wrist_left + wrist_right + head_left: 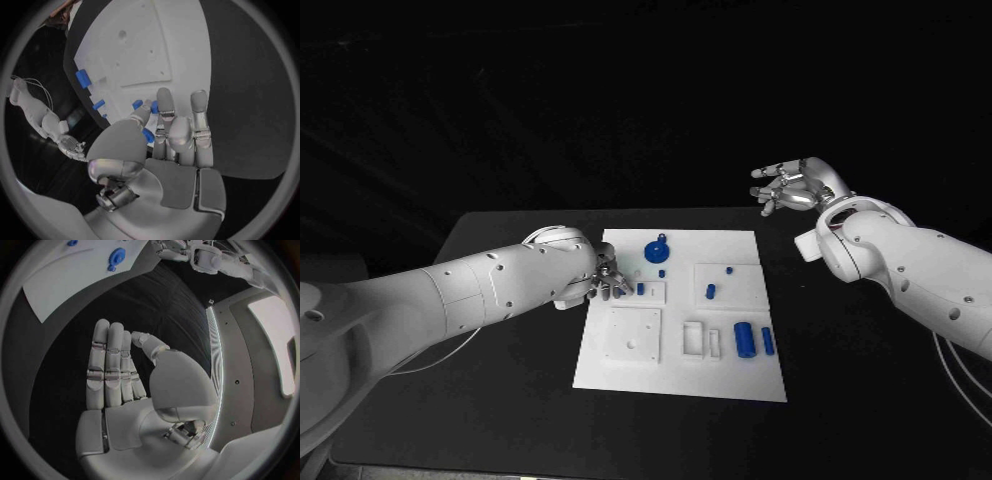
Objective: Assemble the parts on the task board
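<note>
White task board [678, 375] lies mid black surface [516, 400]. Left hand [607, 279] hovers over board's left edge, small blue part [148, 135] at its fingertips; whether they touch it cannot be told. Round blue part [658, 248] lies just beyond, more blue cylinders [746, 339] toward board's right. Right hand [793, 187] raised beyond board's far right corner, fingers apart, holding nothing.

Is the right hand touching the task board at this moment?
Apart. In the head view the right hand is raised beyond the far right corner of the task board, with black table between them, and its fingers hold nothing.
</note>
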{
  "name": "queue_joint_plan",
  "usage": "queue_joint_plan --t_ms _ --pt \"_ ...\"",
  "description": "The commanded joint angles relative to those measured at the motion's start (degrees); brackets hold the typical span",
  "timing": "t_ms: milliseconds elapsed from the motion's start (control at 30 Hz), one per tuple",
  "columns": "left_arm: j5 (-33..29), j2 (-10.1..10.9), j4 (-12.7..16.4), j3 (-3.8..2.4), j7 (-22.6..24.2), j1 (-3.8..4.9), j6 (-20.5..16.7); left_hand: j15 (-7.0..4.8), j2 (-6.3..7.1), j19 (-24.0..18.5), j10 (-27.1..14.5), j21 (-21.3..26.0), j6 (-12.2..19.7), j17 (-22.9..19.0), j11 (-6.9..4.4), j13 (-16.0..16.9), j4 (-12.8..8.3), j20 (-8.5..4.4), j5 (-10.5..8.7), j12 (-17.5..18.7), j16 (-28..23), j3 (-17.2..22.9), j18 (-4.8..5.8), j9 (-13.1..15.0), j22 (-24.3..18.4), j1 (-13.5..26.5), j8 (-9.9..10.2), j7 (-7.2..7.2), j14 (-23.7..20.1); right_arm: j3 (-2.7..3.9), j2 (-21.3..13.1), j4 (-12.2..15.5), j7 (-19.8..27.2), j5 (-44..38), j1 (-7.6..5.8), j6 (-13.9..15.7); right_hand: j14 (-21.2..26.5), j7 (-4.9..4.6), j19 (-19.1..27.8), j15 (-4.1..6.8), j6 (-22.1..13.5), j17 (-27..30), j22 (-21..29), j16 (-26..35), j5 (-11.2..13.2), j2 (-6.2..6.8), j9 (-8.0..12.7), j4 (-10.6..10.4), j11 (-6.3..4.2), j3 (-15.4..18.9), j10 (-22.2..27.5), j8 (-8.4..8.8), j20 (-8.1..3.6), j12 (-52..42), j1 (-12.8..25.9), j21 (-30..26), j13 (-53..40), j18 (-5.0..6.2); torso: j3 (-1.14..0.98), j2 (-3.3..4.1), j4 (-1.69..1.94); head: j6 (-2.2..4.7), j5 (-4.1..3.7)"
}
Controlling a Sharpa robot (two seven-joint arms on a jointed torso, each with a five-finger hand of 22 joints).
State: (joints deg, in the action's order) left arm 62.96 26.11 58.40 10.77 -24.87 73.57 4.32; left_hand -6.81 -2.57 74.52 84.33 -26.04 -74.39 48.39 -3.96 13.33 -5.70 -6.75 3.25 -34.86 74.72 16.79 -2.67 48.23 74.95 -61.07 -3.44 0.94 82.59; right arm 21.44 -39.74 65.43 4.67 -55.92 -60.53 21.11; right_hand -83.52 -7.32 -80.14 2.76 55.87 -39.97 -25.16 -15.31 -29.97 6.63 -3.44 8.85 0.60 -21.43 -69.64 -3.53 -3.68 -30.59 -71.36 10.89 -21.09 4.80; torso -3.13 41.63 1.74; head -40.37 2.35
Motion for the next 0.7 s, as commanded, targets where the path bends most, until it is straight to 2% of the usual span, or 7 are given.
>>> queue_joint_plan --t_ms 33,367,700 --pt "-0.37 -0.23 -0.42 0.07 -0.30 -0.08 0.35 -0.24 -4.36 0.02 2.52 0.22 0.15 0.03 -0.17 -0.10 0.29 -0.02 -0.39 -0.15 -0.27 -0.75 -0.17 -0.40 0.92 -4.27 -0.32 0.38 -0.16 0.02 0.02 0.03 0.38 -0.36 0.02 -0.74 -0.18 -0.08 0.01 -0.19 0.34 -0.04 0.05 0.15 -0.23 0.01 -0.07 -0.16 0.05 0.11 0.40 0.06 0.02 -0.35 0.54 0.05 -0.07 -0.04 -0.02 -0.03 0.04 0.07 -0.05" --pt "-0.32 -0.39 -0.94 0.01 -0.19 -0.05 -1.16 -0.41 -3.12 0.15 2.51 0.35 0.26 -0.37 -0.16 -0.32 2.23 -0.37 -0.42 -0.16 -0.57 -3.05 0.10 -1.41 0.91 -4.14 -0.35 0.43 -0.24 0.02 0.08 -0.08 0.38 -0.36 0.04 -0.77 -0.18 -0.08 0.01 -0.19 0.34 -0.04 0.05 0.15 -0.23 0.01 -0.07 -0.16 0.05 0.11 0.40 0.06 0.02 -0.35 0.54 0.05 -0.07 -0.04 -0.01 0.00 0.00 0.16 -0.10" --pt "-0.46 -0.72 -1.69 -0.01 -0.56 -0.03 -0.09 -0.57 -1.44 0.15 2.49 0.54 0.49 -1.16 -0.18 -0.29 3.04 -0.75 -0.45 0.30 -1.14 -5.01 0.46 -2.02 0.87 -3.78 -0.28 0.48 -0.42 0.02 0.05 -0.09 0.36 -0.36 0.08 -0.81 -0.15 -0.09 -0.03 -0.20 0.22 -0.04 0.42 0.16 -0.22 0.07 -0.07 -0.31 0.06 0.19 0.44 0.07 0.03 -0.36 0.55 0.04 -0.08 -0.07 0.00 -0.01 0.05 0.15 -0.07"
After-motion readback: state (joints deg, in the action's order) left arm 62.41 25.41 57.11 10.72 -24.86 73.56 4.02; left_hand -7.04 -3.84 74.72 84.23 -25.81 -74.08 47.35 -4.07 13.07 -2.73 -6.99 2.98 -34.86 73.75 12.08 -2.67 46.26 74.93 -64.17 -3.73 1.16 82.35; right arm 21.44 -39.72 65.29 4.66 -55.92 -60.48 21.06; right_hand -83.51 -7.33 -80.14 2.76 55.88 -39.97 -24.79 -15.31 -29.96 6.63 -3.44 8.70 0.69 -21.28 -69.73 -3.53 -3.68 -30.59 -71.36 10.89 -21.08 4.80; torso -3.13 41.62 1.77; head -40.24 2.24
